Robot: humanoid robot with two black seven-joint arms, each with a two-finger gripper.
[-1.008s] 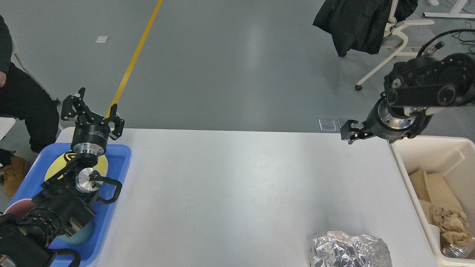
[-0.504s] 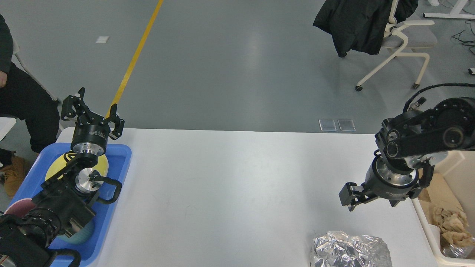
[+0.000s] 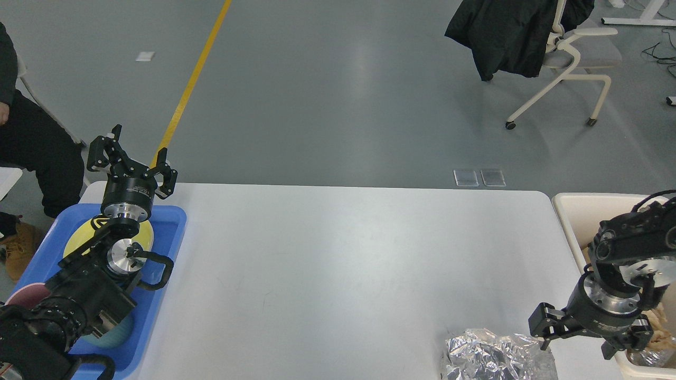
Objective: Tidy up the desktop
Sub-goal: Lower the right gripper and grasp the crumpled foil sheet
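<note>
The white desktop fills the middle of the head view. A crumpled ball of silver foil lies on it at the front right edge. My right gripper hangs just right of the foil, low over the table's right edge, and appears open with nothing between its fingers. One fingertip is close above the foil's right side. At the far left, my left gripper stands open and empty, raised over the back of the blue tray.
The blue tray holds a yellow plate, a pink plate and a teal bowl, partly hidden by my left arm. A cream bin with brown paper stands off the right edge. A seated person is at far left.
My right arm has swung down and toward the front, from above the table's far right corner to beside the foil. The left arm has not moved.
</note>
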